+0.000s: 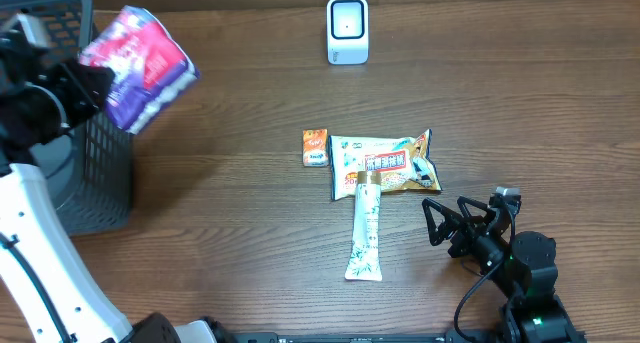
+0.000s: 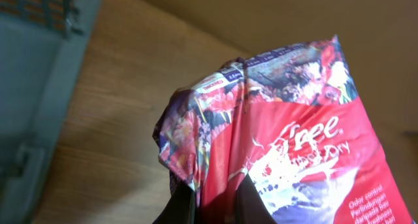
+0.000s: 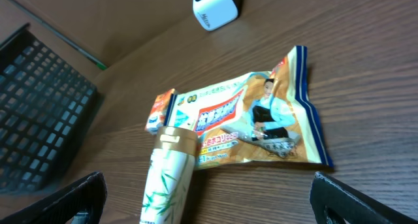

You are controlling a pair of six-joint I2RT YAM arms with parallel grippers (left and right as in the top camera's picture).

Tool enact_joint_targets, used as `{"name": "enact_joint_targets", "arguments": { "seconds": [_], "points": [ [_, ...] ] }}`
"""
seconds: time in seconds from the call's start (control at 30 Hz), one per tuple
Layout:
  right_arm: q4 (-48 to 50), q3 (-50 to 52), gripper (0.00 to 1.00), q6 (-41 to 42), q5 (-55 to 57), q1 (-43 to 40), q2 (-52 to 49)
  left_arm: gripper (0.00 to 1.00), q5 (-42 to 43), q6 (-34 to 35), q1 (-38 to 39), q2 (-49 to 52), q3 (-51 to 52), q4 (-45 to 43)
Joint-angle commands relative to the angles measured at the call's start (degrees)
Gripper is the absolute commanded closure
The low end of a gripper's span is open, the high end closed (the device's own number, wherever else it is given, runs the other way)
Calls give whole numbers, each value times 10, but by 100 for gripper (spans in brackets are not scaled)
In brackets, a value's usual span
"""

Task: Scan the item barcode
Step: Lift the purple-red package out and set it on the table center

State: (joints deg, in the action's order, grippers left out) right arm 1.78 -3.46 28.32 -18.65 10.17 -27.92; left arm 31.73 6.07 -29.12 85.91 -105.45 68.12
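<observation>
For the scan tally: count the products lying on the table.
3: the orange box, the snack packet beside it, and the tube overlapping the packet's near edge. The basket may hide more.

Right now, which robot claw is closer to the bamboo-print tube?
Right. The right gripper is open just beside the tube, on its right side. The left gripper is far off by the basket, shut on a red packet.

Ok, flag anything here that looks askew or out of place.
The tube lies with its cap end over a corner of the snack bag, and the small box sits tight against that bag. The held pouch is crumpled at the grip. Nothing looks spilled.
</observation>
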Motion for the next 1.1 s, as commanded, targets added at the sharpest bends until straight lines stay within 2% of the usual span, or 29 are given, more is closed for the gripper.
{"name": "enact_joint_targets", "arguments": {
  "seconds": [0.0,0.13,0.4,0.77,0.8,0.83,0.9,0.93,1.0,1.07],
  "points": [
    [10,-8,0,0,-8,2,2,96,-83,-44,57,-47,78,-32],
    [23,-8,0,0,-8,2,2,96,-166,-9,142,-83,207,-110],
    [35,-8,0,-2,-7,2,2,96,-214,44,298,-97,440,-249],
    [35,-9,0,-13,-23,2,2,96,-202,73,382,-84,650,-403],
    [33,-15,0,-13,-26,2,2,91,-202,82,384,-84,657,-414],
    [30,-21,0,-13,-29,2,2,81,-203,83,384,-84,657,-417],
    [20,-37,0,-14,-35,2,2,50,-205,84,383,-85,650,-416],
    [14,-46,0,-13,-35,2,2,29,-210,90,383,-85,643,-409],
    [-15,-73,0,-14,-35,2,2,0,-243,115,382,-85,616,-379],
    [-61,-105,0,-17,-35,2,2,0,-274,129,382,-85,577,-340]
  ]
}}
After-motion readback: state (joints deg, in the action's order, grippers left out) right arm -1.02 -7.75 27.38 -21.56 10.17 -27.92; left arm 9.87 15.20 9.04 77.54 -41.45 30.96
